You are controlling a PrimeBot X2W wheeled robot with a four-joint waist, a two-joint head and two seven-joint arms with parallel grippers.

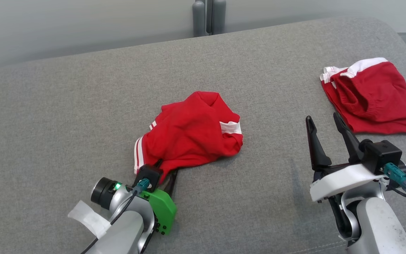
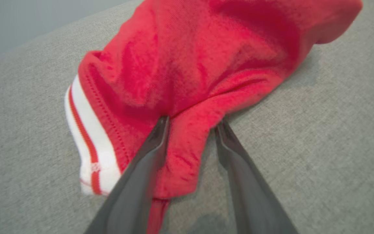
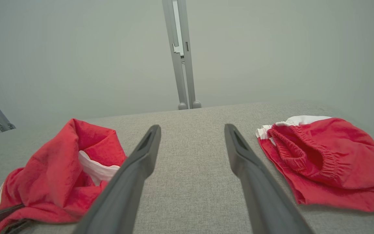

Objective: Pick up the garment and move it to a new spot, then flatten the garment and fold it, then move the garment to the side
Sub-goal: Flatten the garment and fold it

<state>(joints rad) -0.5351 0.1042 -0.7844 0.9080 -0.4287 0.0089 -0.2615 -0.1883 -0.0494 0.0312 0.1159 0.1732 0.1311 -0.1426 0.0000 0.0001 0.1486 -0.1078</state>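
Garment (image 1: 192, 134): lay crumpled near the middle of the grey padded surface (image 1: 65, 116), red with white bands, fully down on the cloth top and not lifted. Showed a white cuff (image 2: 88, 139) with red stripes at the side toward the robot's left.

Left gripper (image 2: 193, 125): sat low at the garment's near edge, with fingers (image 2: 148, 156) spread apart and a fold of red cloth between them. Met the fabric at both tips; perhaps pressed lightly on the fold, though could not tell for sure from the blurred wrist view. Seen in the head view with tips tucked under the near hem.

Right gripper (image 1: 324, 120): hung over the surface with fingers wide apart and nothing between them, pointed away from the robot. Stood well apart from the garment, to its right, and just short of a second red garment (image 1: 375, 98).

Second red garment: lay flatter toward the surface's right edge, white waistband (image 1: 365, 65) on the far side, touched by neither gripper.

Grey posts (image 1: 208, 16): stood upright just beyond the far edge.
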